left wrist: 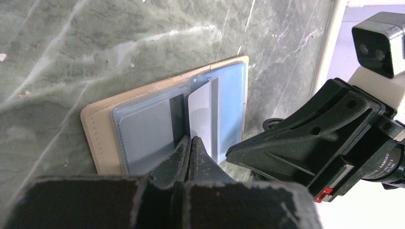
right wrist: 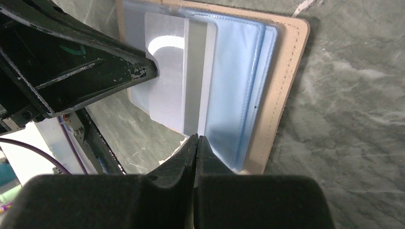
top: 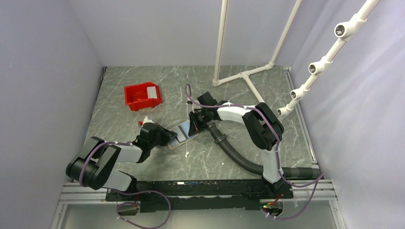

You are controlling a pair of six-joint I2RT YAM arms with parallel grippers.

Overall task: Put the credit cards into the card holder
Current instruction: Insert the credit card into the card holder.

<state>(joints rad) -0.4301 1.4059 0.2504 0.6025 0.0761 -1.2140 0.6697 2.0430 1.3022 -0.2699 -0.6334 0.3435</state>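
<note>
The card holder (right wrist: 286,71) is lying open on the table (top: 200,164); the left gripper (left wrist: 192,143), fingers together, is seemingly pinning it; the right gripper (right wrist: 197,142), likewise closed, is touching the whitish-grey card (right wrist: 167,86) at its edge, probably to push it in.

bench (top: 143,76): grey-green marble-look top with white veins | red bin (top: 143,96): far left on the bench, white label on its right wall | white pipe frame (top: 244,75): foot on the far bench, uprights rising | pipe arm (top: 325,62): slanting at right, open tee fittings | metal rail (top: 76,193): along the near edge
</note>
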